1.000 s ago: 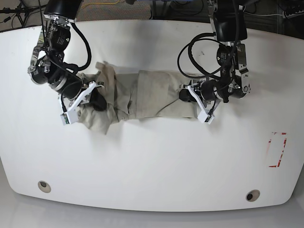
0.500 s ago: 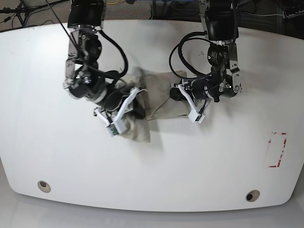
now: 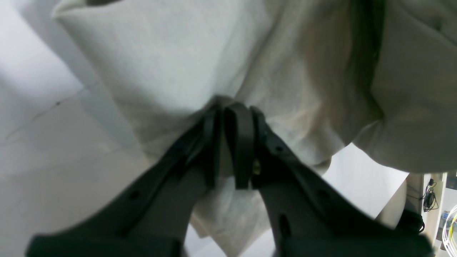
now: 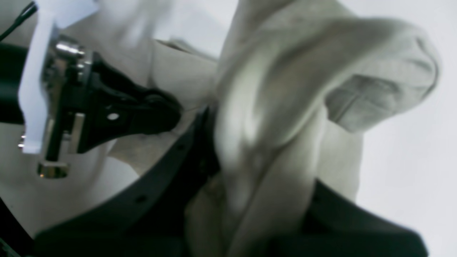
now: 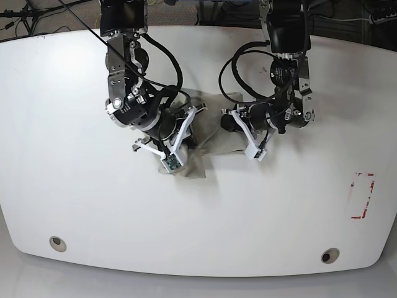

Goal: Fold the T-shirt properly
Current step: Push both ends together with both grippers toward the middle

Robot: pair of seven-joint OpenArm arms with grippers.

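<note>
The beige T-shirt (image 5: 208, 133) lies bunched into a short, thick bundle at the table's middle, between the two arms. My right gripper (image 5: 181, 135), on the left in the base view, is shut on its end of the T-shirt (image 4: 285, 89); cloth bulges up between the right gripper's fingers. Close beside it, my left gripper (image 5: 228, 121) is shut on the other end. In the left wrist view the left gripper (image 3: 228, 110) pinches a fold of the T-shirt (image 3: 171, 53) just above the table. The left gripper (image 4: 150, 110) also shows in the blurred right wrist view.
The white table (image 5: 279, 205) has a red rectangular mark (image 5: 361, 195) near its right edge and two round holes (image 5: 57, 243) (image 5: 330, 255) near the front. Cables run behind the far edge. Both arms' black cables loop above the shirt.
My right gripper has carried its end of the shirt across, up against the left gripper. The long strip has become a compact bundle. The left gripper shifted slightly toward the right one.
</note>
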